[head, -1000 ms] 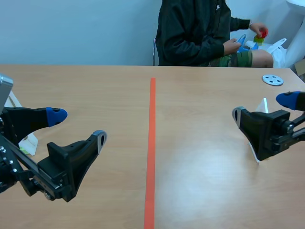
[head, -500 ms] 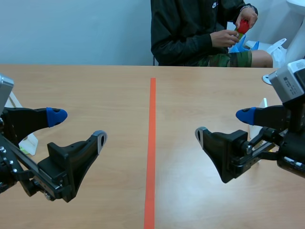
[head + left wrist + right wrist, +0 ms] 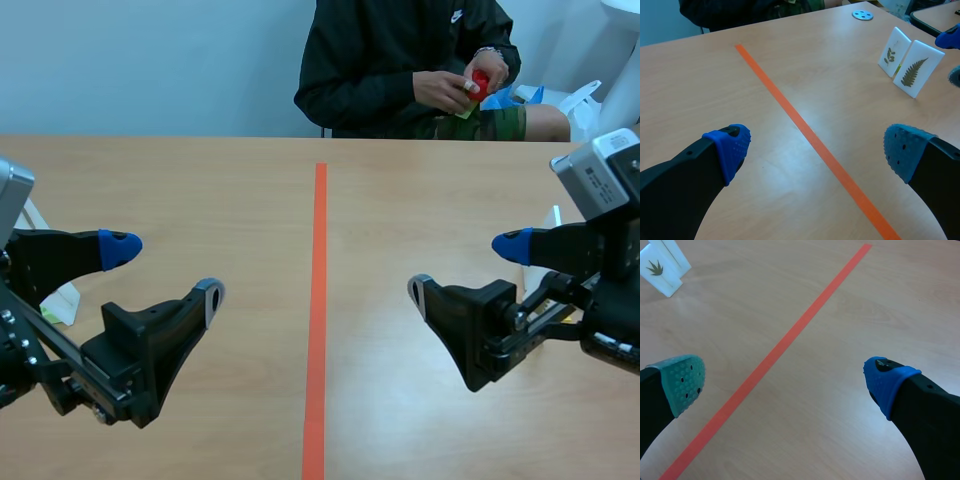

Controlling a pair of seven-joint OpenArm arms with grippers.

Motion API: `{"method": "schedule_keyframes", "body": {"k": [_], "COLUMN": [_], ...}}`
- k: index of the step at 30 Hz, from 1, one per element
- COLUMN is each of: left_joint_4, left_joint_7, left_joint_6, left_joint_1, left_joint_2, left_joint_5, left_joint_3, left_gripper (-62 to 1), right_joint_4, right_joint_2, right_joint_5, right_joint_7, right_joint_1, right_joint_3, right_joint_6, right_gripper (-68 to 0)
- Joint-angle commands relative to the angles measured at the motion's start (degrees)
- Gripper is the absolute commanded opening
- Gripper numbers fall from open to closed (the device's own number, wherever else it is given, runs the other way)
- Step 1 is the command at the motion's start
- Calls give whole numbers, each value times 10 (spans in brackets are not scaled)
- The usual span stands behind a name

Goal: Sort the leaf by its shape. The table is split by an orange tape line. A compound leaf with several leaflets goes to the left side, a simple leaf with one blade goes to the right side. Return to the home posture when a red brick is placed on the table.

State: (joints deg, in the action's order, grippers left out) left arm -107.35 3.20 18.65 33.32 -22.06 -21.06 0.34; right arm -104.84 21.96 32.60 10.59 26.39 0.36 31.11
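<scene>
Swung inward toward the orange tape line (image 3: 318,300) with right tool (image 3: 465,267) spread wide like left tool (image 3: 165,267), leaving fern card (image 3: 914,74) just beside right tool and red brick (image 3: 481,80) beyond tabletop (image 3: 200,190), in person's hand (image 3: 440,92).

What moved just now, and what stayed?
The black two-fingered right gripper moved in from the right toward the orange tape line, open and empty. The dark-jacketed person shifted, handling a small red object. The black left gripper stayed open, unmoved.
</scene>
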Motion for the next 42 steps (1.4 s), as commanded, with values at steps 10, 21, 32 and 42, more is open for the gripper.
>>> {"method": "schedule_keyframes", "body": {"k": [10, 21, 32, 42], "left_joint_4": [-4, -4, -4, -4], "left_joint_7": [-5, -5, -6, -6], "left_joint_6": [1, 1, 1, 1], "left_joint_1": [-2, -2, -2, -2], "left_joint_2": [1, 1, 1, 1], "left_joint_5": [-4, -4, -4, -4], "left_joint_3": [-5, -5, -5, -5], "left_gripper": [-37, -37, -37, -37], "right_joint_4": [-1, -1, -1, -1], "right_joint_2": [6, 6, 6, 6], "right_joint_5": [7, 7, 7, 7], "right_joint_7": [-16, -28, -41, -41], "right_joint_1": [-5, -5, -5, -5], "right_joint_3": [3, 3, 3, 3], "right_joint_6": [0, 0, 0, 0], "right_gripper": [4, 4, 4, 4]}}
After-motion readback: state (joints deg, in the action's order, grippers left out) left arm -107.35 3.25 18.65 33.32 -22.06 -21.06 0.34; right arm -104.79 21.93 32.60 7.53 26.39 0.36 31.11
